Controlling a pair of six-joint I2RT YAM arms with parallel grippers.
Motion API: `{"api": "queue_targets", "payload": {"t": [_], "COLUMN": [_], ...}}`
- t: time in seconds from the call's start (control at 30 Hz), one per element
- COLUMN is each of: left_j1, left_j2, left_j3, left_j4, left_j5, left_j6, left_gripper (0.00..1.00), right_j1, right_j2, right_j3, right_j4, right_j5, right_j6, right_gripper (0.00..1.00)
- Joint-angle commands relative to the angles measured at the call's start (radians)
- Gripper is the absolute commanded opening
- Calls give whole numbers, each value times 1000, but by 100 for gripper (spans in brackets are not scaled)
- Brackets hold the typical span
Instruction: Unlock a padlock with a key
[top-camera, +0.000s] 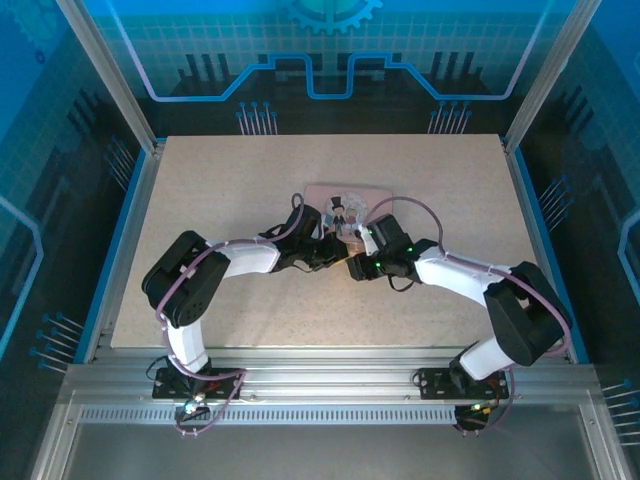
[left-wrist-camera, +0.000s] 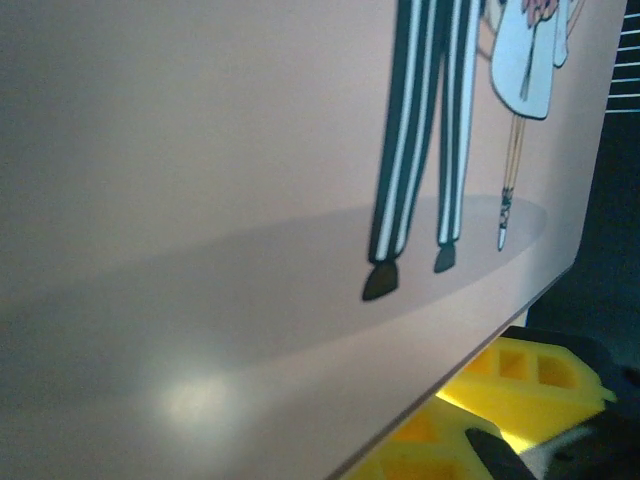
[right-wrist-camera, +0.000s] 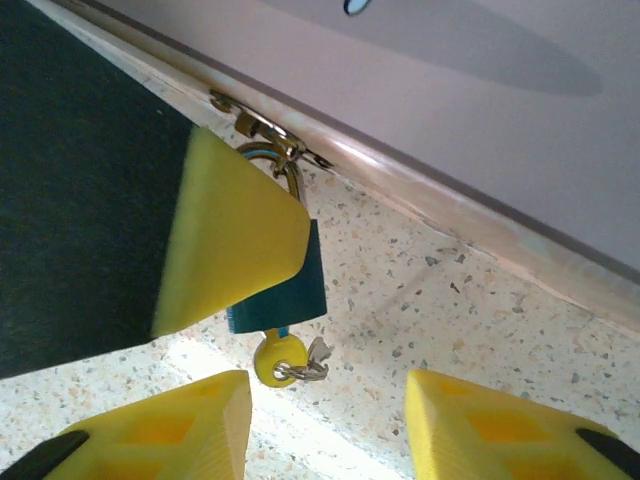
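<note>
At the bottom of the right wrist view, the right gripper (right-wrist-camera: 330, 425) stands part-open and holds nothing. Just above the gap sits the yellow-headed key (right-wrist-camera: 278, 360), seated in the bluish padlock (right-wrist-camera: 297, 300) at centre left. The left gripper (top-camera: 330, 245) is closed on it, one pad (right-wrist-camera: 230, 240) covering its face. Its shackle hooks the pink box (right-wrist-camera: 480, 120) at upper right.

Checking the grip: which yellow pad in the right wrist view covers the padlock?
The big upper-left pad, lying over the padlock; the two bottom pads stand clear of it, below the key.
</note>
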Motion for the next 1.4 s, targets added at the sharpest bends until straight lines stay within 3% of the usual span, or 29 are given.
{"api": "queue_targets", "payload": {"t": [0.0, 0.27, 0.73, 1.0, 1.07, 1.1, 1.27, 1.37], "left_j1": [7, 6, 10, 11, 11, 13, 12, 12], "left_j2": [10, 9, 5, 3, 5, 5, 6, 4], "left_j3": [38, 38, 41, 38, 37, 37, 31, 23], "left_j4": [-24, -21, -12, -13, -13, -12, -14, -11], "left_j5": [59, 64, 77, 79, 80, 80, 76, 68], "left_j6": [-21, -26, -37, -35, -35, -34, -31, -31], "left_gripper": [3, 3, 3, 3, 3, 3, 3, 12], "right_j1": [17, 31, 65, 67, 66, 66, 66, 65], "right_j2": [43, 86, 81, 103, 98, 96, 95, 99], "right_j3": [31, 59, 42, 59, 59, 59, 58, 59], "right_j4": [-6, 6, 99, 73, 72, 72, 60, 48], "right_j5": [21, 29, 54, 63, 51, 48, 49, 54], "right_j6": [-3, -3, -11, -21, -33, -35, -51, -69], "right_gripper": [42, 38, 40, 23, 5, 1, 0, 0]}}
